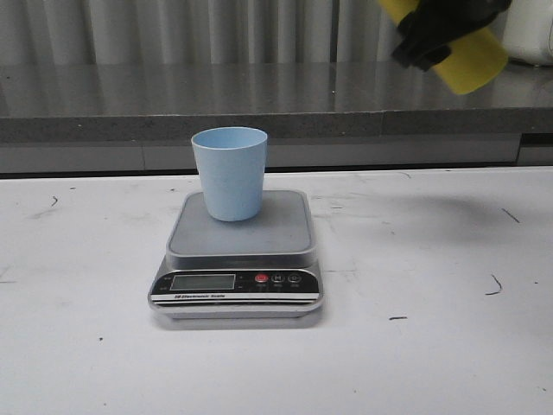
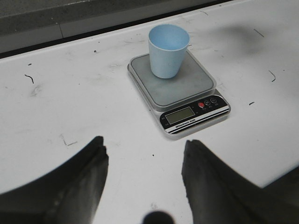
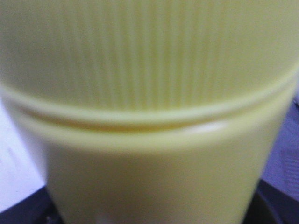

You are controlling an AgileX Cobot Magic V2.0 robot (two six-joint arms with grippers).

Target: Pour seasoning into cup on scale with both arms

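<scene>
Pale blue cup [image 1: 230, 173] stands upright on the scale [image 1: 238, 259], toward the far part of the steel platform, roughly centred across it. Scale sits flat on the white worktop [image 1: 432, 363], about mid-width, nearer the far edge than the near one, display and buttons facing the near edge. One red button [image 1: 261, 278] with two dark ones beside it; LCD reading too small to make out.

Right claw [image 1: 441, 30] is high in the air over the far right part of the worktop, clamped around the yellow seasoning bottle [image 1: 471, 65]. Bottle is tilted, base end pointing down and right; nozzle end runs out of the front view at the top, so the lid cannot be seen. Bottle is well apart from the cup, up and to the cup's right, not over it. Right wrist view is filled by the bottle's body [image 3: 149, 116], blurred, ribbed band above a ridge; fingers barely visible at the lower corners.

Left claw [image 2: 145, 182] hangs over the near left part of the worktop, fingers [image 2: 93, 172] partly open, nothing between them. Cup [image 2: 168, 51] and scale [image 2: 180, 86] lie ahead of it, well apart, no contact.
</scene>
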